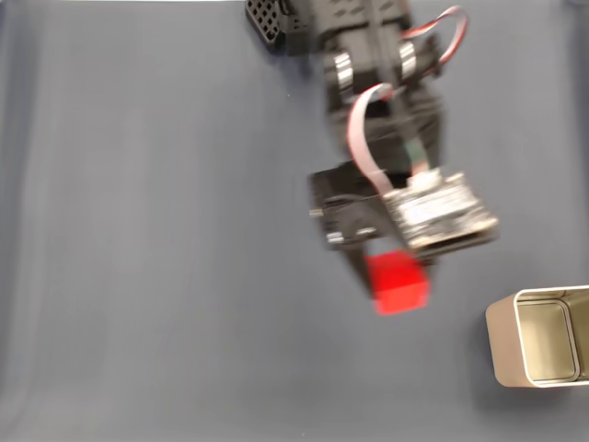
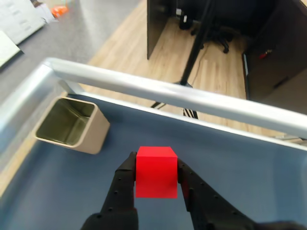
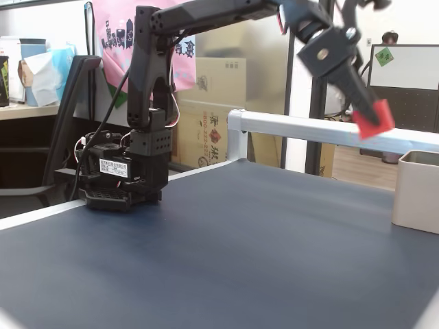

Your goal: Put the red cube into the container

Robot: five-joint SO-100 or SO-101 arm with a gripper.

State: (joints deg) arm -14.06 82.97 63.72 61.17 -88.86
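So we've got the gripper (image 2: 156, 179) clamped on the red cube (image 2: 156, 172), one black finger (image 2: 123, 184) pressed against each side in the wrist view. From the side fixed view we can see the cube (image 3: 374, 118) is up in the air, well above the dark blue table (image 3: 206, 253), not touching anything but the jaws. The container (image 1: 541, 336) sits open and upright near the table's edge, and in the top-down fixed view the cube (image 1: 398, 280) is off to its left, near but apart. In the wrist view the tin (image 2: 72, 125) is ahead and to the left, by the metal rail (image 2: 168, 91).
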